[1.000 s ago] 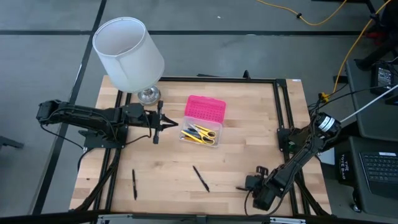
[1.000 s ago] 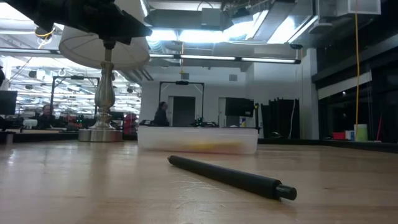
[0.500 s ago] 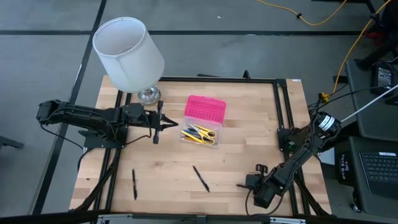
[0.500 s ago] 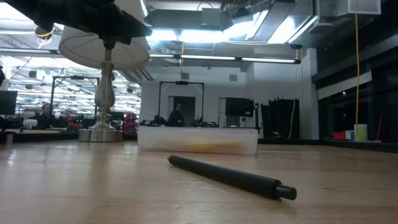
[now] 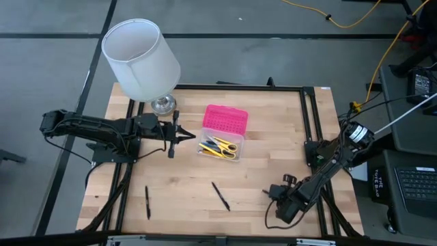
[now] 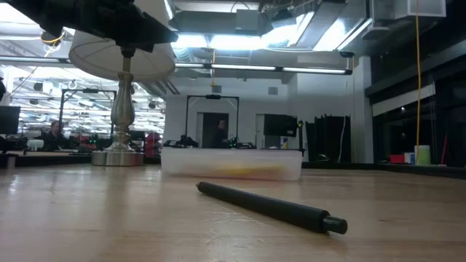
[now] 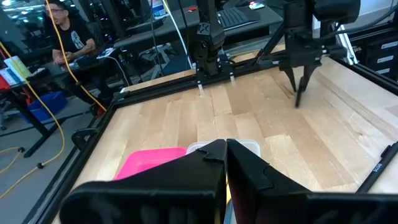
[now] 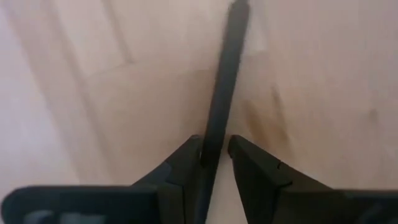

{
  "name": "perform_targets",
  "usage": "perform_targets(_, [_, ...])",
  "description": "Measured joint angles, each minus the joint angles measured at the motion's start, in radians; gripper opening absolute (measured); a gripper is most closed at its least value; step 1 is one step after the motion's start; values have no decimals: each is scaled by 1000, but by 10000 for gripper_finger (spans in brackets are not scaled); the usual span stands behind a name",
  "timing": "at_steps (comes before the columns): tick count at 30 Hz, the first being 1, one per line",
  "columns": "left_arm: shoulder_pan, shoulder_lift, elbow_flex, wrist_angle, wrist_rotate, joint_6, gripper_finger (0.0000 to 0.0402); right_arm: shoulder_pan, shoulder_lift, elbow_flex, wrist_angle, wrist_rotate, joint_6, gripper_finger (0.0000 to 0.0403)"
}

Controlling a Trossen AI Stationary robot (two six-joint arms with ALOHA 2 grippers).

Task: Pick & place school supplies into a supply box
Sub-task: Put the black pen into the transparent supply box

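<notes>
Supplies, scissors [image 5: 220,147] and pencils, lie in the clear base of the pink-lidded supply box [image 5: 224,120] mid-desk [image 5: 273,137]. Left claw [image 5: 193,139] hovers pinched closed beside it. Right claw [image 8: 215,155] near the front edge straddles a black pen [image 8: 225,81]. Two more black pens [image 5: 220,195] [image 5: 147,202] lie loose

Grey floor [image 5: 287,61], yellow cable [image 5: 341,20]; ceiling striplights [image 6: 313,70], perhaps workshop hall.

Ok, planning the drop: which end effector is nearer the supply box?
Left. The left end effector sits just beside the supply box; the right end effector, straddling a black pen, is far off, front-right.
</notes>
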Motion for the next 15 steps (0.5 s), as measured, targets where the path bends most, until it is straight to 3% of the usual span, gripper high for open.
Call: perform_targets(15, [0, 0, 0, 0, 0, 0, 6, -61, 0, -2, -6, -58, 125, 93])
